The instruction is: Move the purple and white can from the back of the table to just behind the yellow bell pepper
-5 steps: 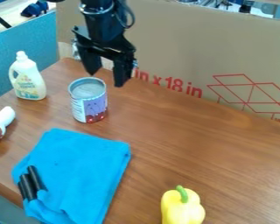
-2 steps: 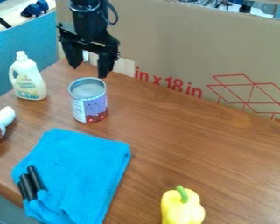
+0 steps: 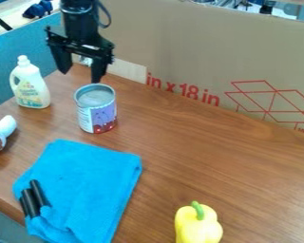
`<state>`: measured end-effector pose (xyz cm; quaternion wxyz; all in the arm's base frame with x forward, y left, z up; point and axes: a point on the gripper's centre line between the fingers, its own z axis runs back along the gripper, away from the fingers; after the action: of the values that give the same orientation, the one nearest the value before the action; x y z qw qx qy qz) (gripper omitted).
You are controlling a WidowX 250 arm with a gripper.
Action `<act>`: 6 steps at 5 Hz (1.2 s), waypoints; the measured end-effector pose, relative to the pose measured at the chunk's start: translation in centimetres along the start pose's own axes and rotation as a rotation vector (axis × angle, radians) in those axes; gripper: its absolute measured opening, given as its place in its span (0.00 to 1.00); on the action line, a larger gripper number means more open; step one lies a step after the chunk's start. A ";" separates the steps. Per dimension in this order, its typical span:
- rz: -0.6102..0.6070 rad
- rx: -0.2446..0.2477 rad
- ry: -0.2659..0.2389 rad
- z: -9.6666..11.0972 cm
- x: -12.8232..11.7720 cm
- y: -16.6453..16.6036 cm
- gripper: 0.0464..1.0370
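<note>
- Bright, diffuse light across the frame
- Pale, soft sheen on the wooden counter (image 3: 205, 166), right of centre
- Soft shadow beside the toy mushroom (image 3: 4, 129), left edge
- Light glints on the can (image 3: 96, 111) rim, upper left

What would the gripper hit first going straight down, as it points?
Likely the can, its rim just under one finger of the open gripper; depth is unclear, so it could meet the table behind instead.
</note>
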<state>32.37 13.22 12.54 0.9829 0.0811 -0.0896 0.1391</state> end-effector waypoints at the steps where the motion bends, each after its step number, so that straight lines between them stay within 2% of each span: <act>1: 0.038 0.007 0.028 -1.1 -0.2 0.8 0.96; 2: 0.051 0.009 0.036 -1.7 -0.2 0.9 0.96; 4: 0.061 0.033 0.017 -2.6 0.3 0.5 0.96; 6: 0.069 0.079 0.051 -4.2 0.1 0.7 0.96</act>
<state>32.91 14.68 8.62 0.9755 0.1130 -0.0615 0.1785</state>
